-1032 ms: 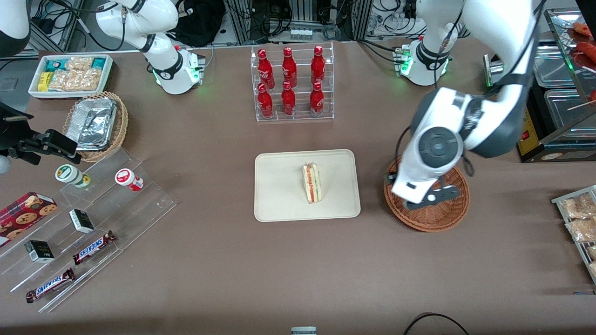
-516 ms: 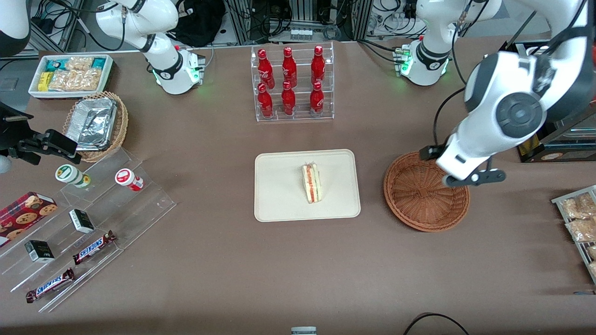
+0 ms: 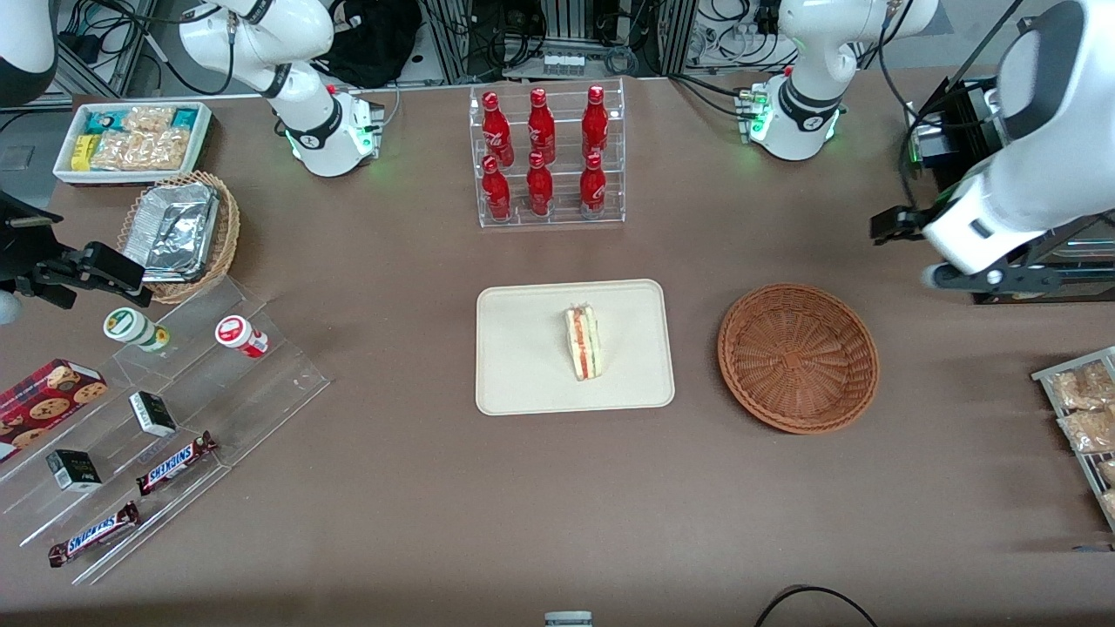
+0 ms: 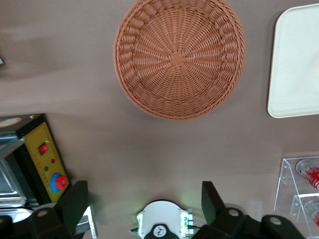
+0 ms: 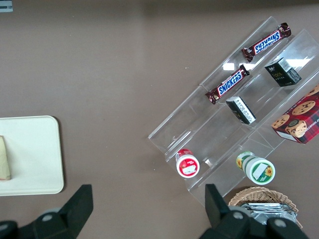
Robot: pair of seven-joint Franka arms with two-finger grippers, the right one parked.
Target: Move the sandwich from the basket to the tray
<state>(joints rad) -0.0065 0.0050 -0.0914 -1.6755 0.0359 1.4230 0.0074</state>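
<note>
The sandwich [image 3: 584, 342] lies on the cream tray [image 3: 523, 348], near its middle, with the striped cut edge showing. Its edge also shows in the right wrist view [image 5: 4, 158] on the tray [image 5: 35, 154]. The reddish-brown wicker basket [image 3: 798, 357] stands empty beside the tray, toward the working arm's end. My left gripper [image 3: 945, 254] hangs high above the table, off past the basket toward the working arm's end and farther from the front camera. It is open and empty [image 4: 144, 204]. The left wrist view looks down on the empty basket [image 4: 179, 57] and a tray corner [image 4: 296, 59].
A clear rack of red bottles [image 3: 547, 157] stands farther from the front camera than the tray. The working arm's base [image 3: 793, 122] and a yellow control box [image 4: 47, 164] are near my gripper. Snack racks [image 3: 1084, 409] lie at the working arm's end; a stepped acrylic display [image 3: 174, 409] at the parked arm's end.
My left gripper has moved from over the basket toward the working arm's end and away from the front camera, uncovering the empty basket. The sandwich has stayed on the tray.
</note>
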